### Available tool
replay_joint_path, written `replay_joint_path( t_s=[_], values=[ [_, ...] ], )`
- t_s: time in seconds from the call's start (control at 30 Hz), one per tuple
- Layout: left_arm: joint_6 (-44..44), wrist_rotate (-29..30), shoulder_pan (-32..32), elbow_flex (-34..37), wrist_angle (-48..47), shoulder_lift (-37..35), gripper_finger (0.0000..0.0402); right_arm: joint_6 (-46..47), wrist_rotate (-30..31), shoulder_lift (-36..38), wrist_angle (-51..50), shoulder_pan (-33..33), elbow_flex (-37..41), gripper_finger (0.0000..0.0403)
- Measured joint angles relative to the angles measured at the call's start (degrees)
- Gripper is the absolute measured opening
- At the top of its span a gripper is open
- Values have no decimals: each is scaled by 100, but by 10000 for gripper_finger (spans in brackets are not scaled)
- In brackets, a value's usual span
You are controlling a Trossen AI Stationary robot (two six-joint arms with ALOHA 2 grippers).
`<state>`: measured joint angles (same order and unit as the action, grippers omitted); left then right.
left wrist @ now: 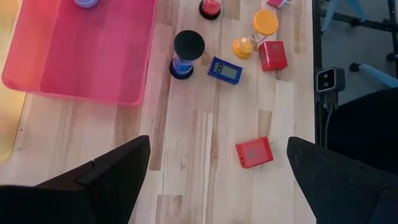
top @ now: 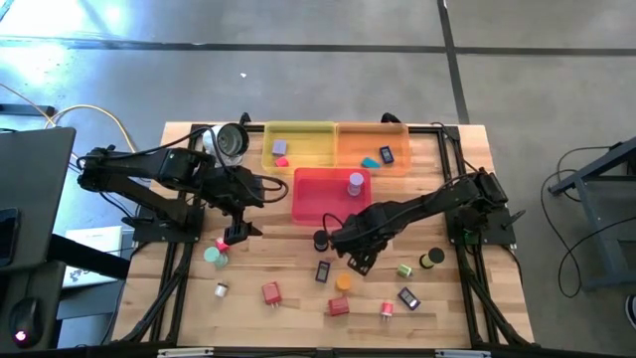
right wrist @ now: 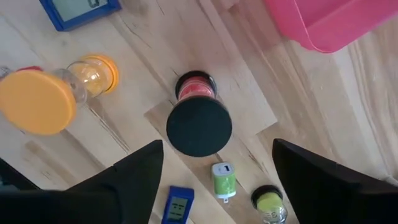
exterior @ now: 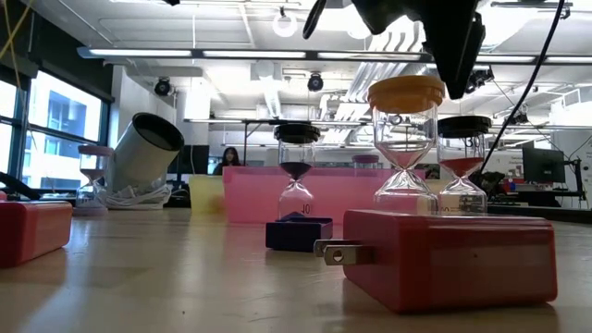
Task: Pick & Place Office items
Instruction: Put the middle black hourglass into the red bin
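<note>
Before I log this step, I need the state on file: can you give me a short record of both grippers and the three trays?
left gripper: open, above bare wood, red plug adapter just ahead
right gripper: open, above an upright black-capped hourglass with red sand
pink tray: one lilac-capped hourglass
yellow tray: two small pieces, one greyish and one pink
orange tray: a teal piece and a dark digital timer
wooden table: the other items lie loose
</note>
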<state>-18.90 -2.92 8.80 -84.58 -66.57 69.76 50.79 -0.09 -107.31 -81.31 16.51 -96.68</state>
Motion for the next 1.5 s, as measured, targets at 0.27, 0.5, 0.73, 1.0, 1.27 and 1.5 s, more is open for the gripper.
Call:
replay_joint_path(
  t_s=[0.27,0.5,0.73,1.0,1.27,1.5],
  values=[
    [6,0,0,0,0,0,370,190,210,2,-99,7,0,340],
    [153,-2,0,0,0,0,370,148,19,7,-34,79,41,349],
    [153,-2,0,0,0,0,370,40,-195,11,384,64,453,349],
    [161,-2,0,0,0,0,370,-38,8,11,895,62,737,349],
    [157,-2,0,0,0,0,370,-118,9,11,1134,60,912,349],
    [155,-4,0,0,0,0,370,-92,-186,11,1427,60,1196,349]
  ],
)
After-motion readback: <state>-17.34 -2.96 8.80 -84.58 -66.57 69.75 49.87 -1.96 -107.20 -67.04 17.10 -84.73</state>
